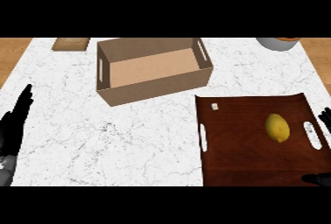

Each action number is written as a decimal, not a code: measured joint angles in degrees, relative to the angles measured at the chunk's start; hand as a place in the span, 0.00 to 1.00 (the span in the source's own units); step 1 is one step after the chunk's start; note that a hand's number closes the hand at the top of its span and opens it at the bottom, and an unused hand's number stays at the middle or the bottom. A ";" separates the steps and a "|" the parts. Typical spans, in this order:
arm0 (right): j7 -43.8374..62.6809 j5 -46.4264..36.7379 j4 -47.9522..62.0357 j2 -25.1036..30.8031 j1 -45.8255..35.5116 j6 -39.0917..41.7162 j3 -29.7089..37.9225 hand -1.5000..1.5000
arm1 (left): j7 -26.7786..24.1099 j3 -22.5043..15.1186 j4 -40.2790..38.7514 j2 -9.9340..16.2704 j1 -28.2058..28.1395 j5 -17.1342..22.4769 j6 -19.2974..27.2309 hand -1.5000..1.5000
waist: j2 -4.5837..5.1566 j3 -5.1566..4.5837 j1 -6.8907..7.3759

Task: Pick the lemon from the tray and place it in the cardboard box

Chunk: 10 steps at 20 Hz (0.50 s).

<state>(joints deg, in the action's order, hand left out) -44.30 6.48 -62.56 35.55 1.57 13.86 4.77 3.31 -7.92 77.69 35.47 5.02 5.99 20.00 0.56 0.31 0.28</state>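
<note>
We see a yellow lemon point(277, 127) lying on a dark brown tray point(239, 148), toward the tray's right side and just beside the slot handle cut there. It lies lengthwise, one tip pointing away from us and the other toward us. A small pale tag point(214, 106) sits near the tray's far left corner. The tray rests on a white marbled surface point(116, 140), at the right of the view.

Beyond the tray, to the left, stands an open cardboard box point(154, 70), turned slightly, with slot handles in its two short walls. We see only its bare floor inside. The box and the tray are near each other but apart.

Our left hand point(14, 127) shows at the left edge, its fingers straight and released, pointing away from us, holding nothing. Our right hand point(325, 120) shows only as dark slivers at the right edge beside the tray, and we cannot tell how its fingers are set.

At the far edge lie a flat wooden board point(71, 43) on the left and a grey, round vessel point(279, 43) on the right, cut off by the view.
</note>
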 measured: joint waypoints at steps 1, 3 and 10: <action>-2.49 -1.56 2.52 1.17 -0.89 0.02 0.28 0.00 | -0.01 -0.21 -0.38 -0.31 0.24 -0.34 0.00 0.50 | -0.02 -0.02 0.14; -4.58 -5.30 5.95 3.72 -2.66 -1.27 0.05 0.00 | -0.37 -0.36 -0.64 -0.77 0.07 -0.70 0.02 0.50 | -0.07 -0.08 0.50; -2.56 -18.28 12.42 11.16 -10.24 -1.55 -5.85 0.00 | 0.38 -0.79 -1.51 -1.79 1.28 -2.06 -0.38 0.50 | -0.17 -0.21 1.09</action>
<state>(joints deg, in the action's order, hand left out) -46.85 -11.80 -50.14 46.71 -8.66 12.30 -1.08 3.69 -8.71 76.18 33.68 6.30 3.94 19.63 0.39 0.10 1.37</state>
